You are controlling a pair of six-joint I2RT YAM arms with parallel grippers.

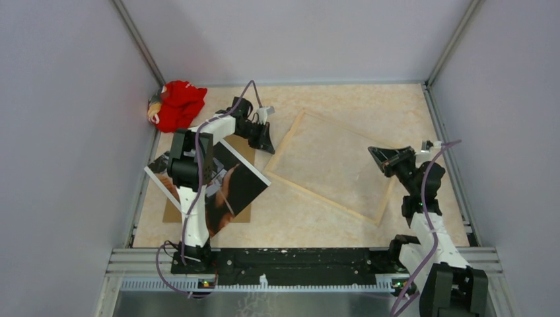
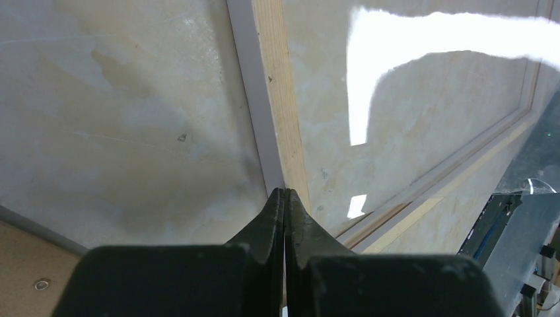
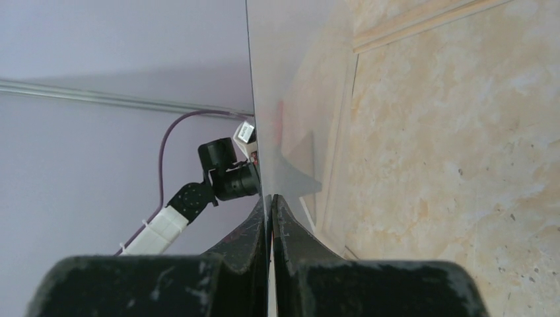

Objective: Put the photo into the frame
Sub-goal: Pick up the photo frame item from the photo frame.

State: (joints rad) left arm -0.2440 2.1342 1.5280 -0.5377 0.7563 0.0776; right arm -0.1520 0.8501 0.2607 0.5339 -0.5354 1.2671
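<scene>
Left gripper (image 2: 285, 191), clenched shut at the left rail of the frame (image 1: 323, 196); nearer, under that arm, the photo (image 1: 241, 185) lies face-up on a brown board (image 1: 241, 214); beyond, the frame slants far-left to near-right, right gripper (image 3: 269, 197) pinching its clear pane (image 3: 290, 99).

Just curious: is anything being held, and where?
The right end effector pinches a thin clear pane's edge; left end effector, shut at the frame's rim: unclear.

No readable text, label, brand or number appears on anything here.
</scene>
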